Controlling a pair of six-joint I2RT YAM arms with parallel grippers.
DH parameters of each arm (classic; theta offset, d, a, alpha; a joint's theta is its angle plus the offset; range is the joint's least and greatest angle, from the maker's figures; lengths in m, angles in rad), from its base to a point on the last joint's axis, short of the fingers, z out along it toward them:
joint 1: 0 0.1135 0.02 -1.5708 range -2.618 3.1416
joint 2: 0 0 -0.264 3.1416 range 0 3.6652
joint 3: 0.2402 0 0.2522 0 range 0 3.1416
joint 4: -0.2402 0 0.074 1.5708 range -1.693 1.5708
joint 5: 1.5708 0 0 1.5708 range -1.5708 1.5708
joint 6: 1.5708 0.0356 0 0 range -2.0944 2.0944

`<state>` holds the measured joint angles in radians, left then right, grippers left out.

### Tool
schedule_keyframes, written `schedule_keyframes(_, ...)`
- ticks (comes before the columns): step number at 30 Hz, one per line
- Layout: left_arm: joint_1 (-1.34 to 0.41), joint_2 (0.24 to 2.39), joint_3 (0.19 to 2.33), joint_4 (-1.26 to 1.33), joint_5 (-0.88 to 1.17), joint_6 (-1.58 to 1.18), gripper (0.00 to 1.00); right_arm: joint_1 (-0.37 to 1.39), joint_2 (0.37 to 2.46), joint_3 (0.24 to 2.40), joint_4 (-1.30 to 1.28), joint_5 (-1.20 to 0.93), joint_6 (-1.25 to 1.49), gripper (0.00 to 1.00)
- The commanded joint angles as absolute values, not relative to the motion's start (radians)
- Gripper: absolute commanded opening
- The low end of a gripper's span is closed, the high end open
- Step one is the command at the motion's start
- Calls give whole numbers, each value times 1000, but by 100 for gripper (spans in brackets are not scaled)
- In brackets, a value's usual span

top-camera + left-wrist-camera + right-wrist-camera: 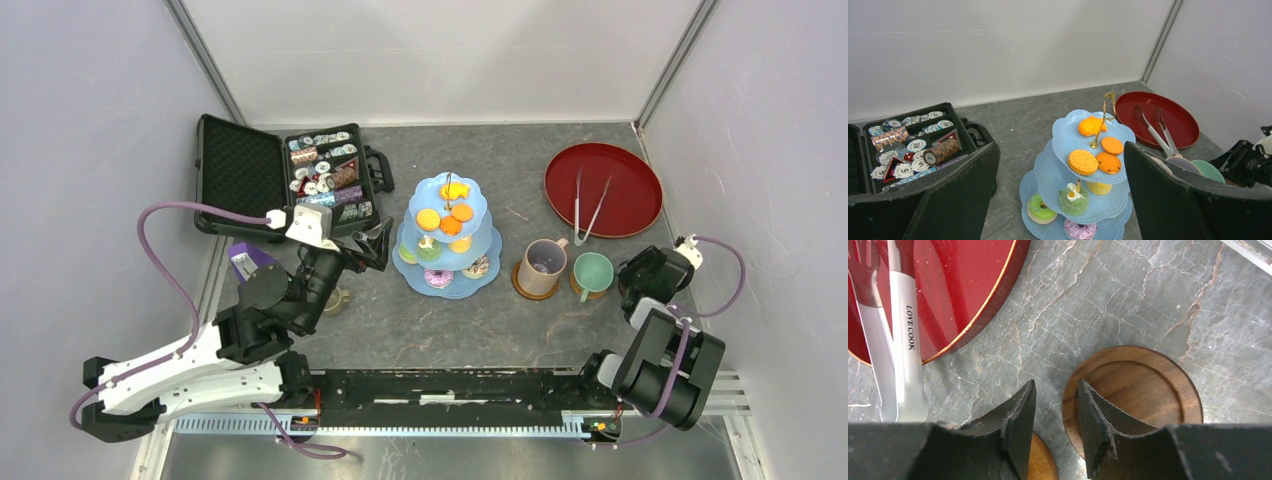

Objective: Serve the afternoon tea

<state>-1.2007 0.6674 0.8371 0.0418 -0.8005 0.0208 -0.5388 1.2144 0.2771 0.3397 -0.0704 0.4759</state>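
The pale-blue three-tier cake stand [447,235] stands mid-table with orange biscuits [1083,161] on top, a green cake [1073,198] on the middle tier and a green donut [1040,208] on the bottom tier. My left gripper [380,246] is wide open and empty just left of the stand [1058,145]. The tan mug [545,262] and the green cup [592,272] each sit on a coaster. The small olive cup [336,298] is half hidden under my left arm. My right gripper [1055,385] is narrowly open, straddling the left rim of an empty brown coaster [1138,395].
The open black case of poker chips [285,175] lies at the back left. The round dark-red tray [603,188] with metal tongs [590,210] lies at the back right. Grey walls close in on both sides. A second coaster's edge [1040,460] shows beneath my right fingers.
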Motion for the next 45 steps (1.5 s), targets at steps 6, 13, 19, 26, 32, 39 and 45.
schedule_keyframes(6, -1197, 654, 839, 95, -807, 57, 100, -537, 1286, 296, 393, -126, 474, 43)
schedule_keyframes(13, -1197, 656, 845, 84, -800, 42, 100, -537, 1353, 322, 431, -119, 492, 43)
schedule_keyframes(19, -1197, 674, 851, 80, -790, 32, 100, -536, 1383, 354, 434, -99, 481, 43)
schedule_keyframes(26, -1197, 717, 877, 66, -790, 32, 100, -537, 1375, 360, 438, -108, 460, 45)
schedule_keyframes(32, -1198, 735, 918, 33, -788, 17, 100, -537, 1219, 399, 322, -106, 412, 55)
schedule_keyframes(39, -1197, 730, 970, -41, -786, -32, 100, -503, 924, 500, 70, -194, 305, 78)
schedule_keyframes(45, -1197, 704, 986, -64, -773, -75, 100, -238, 664, 555, -24, -258, 225, 91)
